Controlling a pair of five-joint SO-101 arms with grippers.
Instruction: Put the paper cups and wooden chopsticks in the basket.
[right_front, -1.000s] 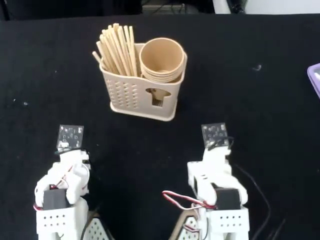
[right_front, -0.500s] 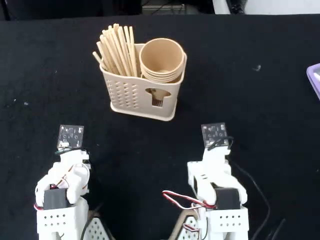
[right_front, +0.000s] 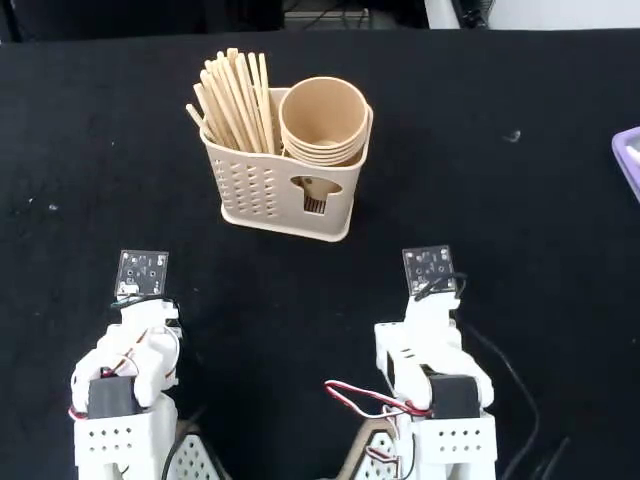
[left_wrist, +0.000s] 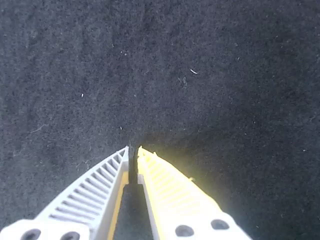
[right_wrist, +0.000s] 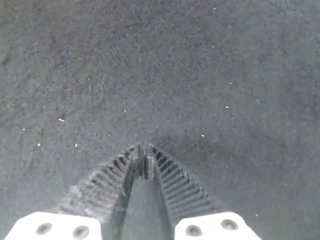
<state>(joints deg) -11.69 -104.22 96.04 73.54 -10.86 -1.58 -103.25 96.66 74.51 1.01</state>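
Observation:
A beige perforated basket (right_front: 262, 190) stands upright at the back middle of the black table. Several wooden chopsticks (right_front: 236, 98) lean in its left compartment, and a stack of paper cups (right_front: 323, 122) sits in its right one. Both arms are folded back at the near edge, well short of the basket. My left gripper (left_wrist: 133, 150) is shut over bare black cloth with nothing between its fingers. My right gripper (right_wrist: 145, 147) is shut as well, also empty, over bare cloth.
A purple object (right_front: 629, 160) pokes in at the right edge of the table. The black cloth (right_front: 480, 180) lies bare between the arms and the basket and to both sides. Cables (right_front: 355, 398) trail by the right arm's base.

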